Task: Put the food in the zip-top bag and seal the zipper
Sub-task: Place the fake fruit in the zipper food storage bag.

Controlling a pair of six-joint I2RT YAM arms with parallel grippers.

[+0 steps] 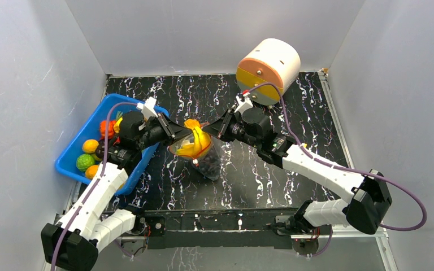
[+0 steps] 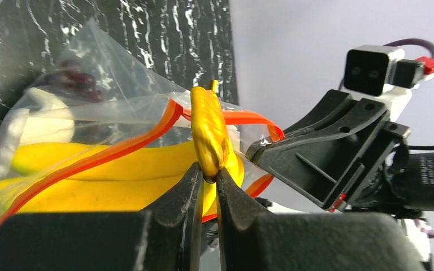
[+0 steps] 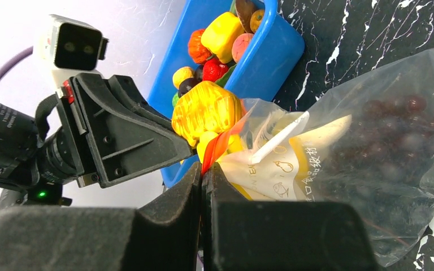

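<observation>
Left gripper [image 2: 208,175] clamps a ridged yellow plastic toy food [image 2: 208,127] at the mouth of the crinkly clear plastic zip-top bag [image 3: 373,147]. The right gripper [image 3: 203,175] pinches its orange-red zipper strip [image 2: 124,145]. Risk: pinch slips, mouth sags, toy falls outside.

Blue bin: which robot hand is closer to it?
Left. The left hand, pinching a yellow toy over the bag, is just beside the bin; the right hand grips the bag's far edge.

Black marbled table [image 1: 175,90] — blue bin [image 1: 90,127] left, cream-orange drum [image 1: 268,70] behind.
</observation>
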